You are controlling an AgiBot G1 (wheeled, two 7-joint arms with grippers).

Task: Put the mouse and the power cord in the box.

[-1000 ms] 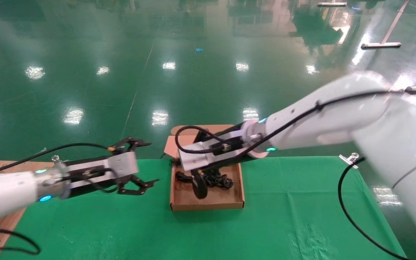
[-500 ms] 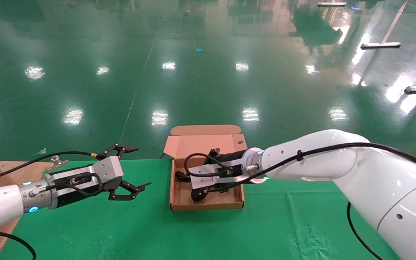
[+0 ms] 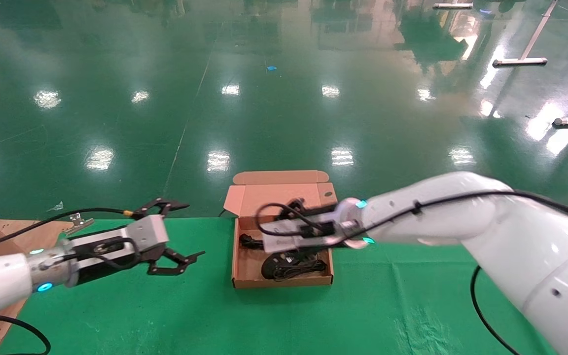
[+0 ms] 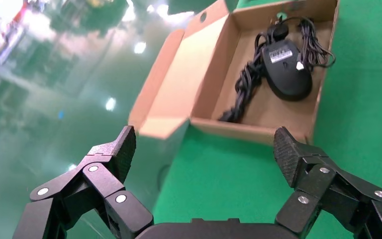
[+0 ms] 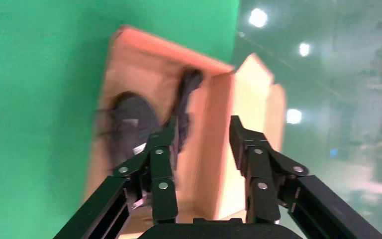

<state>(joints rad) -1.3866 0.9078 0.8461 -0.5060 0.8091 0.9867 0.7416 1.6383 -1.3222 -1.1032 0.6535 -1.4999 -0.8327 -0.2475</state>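
While both items lie inside, the scene reads as follows.
Mouse: the mouse [image 4: 287,69] lies belly up on the floor of the box [image 4: 258,130], white label showing, its thin cable looped beside it against the side wall.
Power cord: the power cord [image 4: 244,87] lies in a twisted bundle just beside the mouse, also inside the box; its plug end is hard to make out.
Box: it sits open on the green surface [image 3: 363,315] at the far edge, lid [image 3: 276,190] hinged back and upright.
Right gripper: the right gripper [image 5: 201,144] hovers over the box, fingers [image 5: 161,149] parted a little and holding nothing.
Left gripper: the left gripper [image 4: 204,154] hangs well to the left of the box above the surface, fingers spread wide and empty.
Step in hand: judging by how things lie, placing is done and the right arm is at the release-and-clear stage.
Next move: it likely calls for lifting the right arm straight up, clear of the lid and the loose cable loops, so nothing snags.
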